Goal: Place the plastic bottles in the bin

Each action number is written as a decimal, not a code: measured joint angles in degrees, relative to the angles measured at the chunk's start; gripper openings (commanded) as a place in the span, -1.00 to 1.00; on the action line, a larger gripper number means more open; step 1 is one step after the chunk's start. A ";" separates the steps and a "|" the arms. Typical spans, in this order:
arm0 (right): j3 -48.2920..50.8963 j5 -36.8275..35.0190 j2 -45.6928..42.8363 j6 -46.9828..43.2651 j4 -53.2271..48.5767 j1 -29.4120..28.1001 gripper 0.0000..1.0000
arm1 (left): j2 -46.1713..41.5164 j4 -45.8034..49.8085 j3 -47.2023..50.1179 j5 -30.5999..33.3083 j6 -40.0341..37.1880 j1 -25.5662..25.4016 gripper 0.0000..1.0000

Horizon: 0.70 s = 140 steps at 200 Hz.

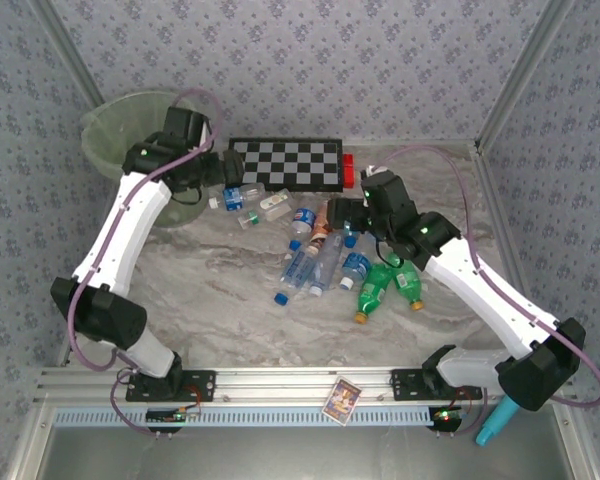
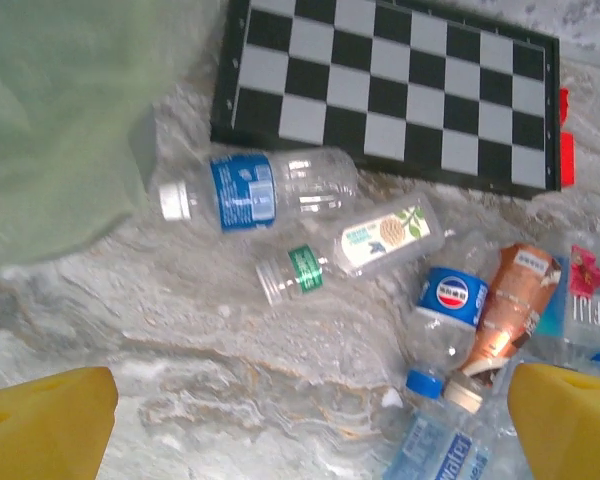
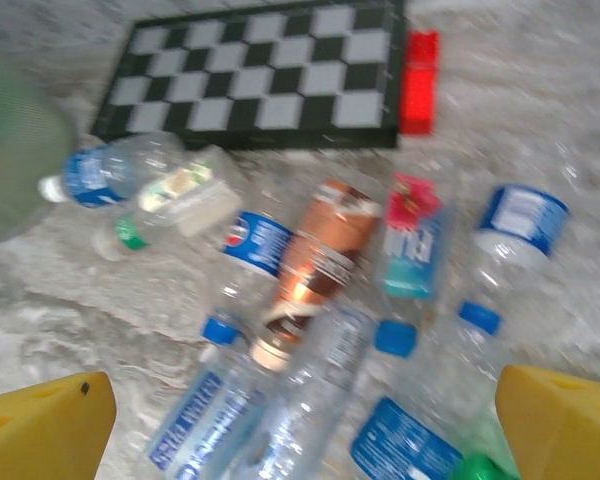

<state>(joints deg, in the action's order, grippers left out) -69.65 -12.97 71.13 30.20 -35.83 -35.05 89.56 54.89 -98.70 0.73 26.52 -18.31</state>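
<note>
l hand [image 2: 310,412] open by bin [image 1: 108,140], r hand [image 3: 305,410] open over bottles [image 1: 316,262].

Table [image 1: 220,300]: smooth, marbled stone look, low sheen.
Bottles [image 2: 260,188]: clear thin plastic, glossy, ribbed, partly crumpled; printed film labels.
Caps [image 2: 175,200]: opaque plastic, white, blue or orange.
Copper-label bottle [image 2: 510,310]: shiny metallic wrap.
Bin [image 1: 115,125]: pale green translucent plastic with a thin wrinkled film liner.
Checkerboard [image 2: 400,90]: flat, matt black and pale squares.
Red block [image 3: 418,80]: glossy red plastic.
Fingers [image 2: 45,425]: yellow plastic, matt.
Arms [image 1: 130,220]: smooth white plastic shells, black joints.
Rail [image 1: 280,385]: ribbed bare metal.
Walls [image 1: 300,60]: matt patterned covering.
</note>
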 measured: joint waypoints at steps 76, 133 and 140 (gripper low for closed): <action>13.73 -1.42 -5.92 20.44 -15.85 0.42 0.41 | -8.85 -6.12 15.50 -9.44 1.88 -1.75 0.99; 25.03 -4.31 -8.87 43.87 -15.43 -17.88 0.12 | -14.16 -8.92 21.51 -11.82 3.10 -2.73 0.99; 26.27 -4.83 -8.83 46.31 -14.88 -19.58 0.11 | -14.93 -8.96 21.86 -12.02 3.10 -2.89 1.00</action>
<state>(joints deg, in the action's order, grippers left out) -43.38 -17.80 62.30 76.51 -50.72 -54.63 74.63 45.93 -76.84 -11.29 29.63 -21.19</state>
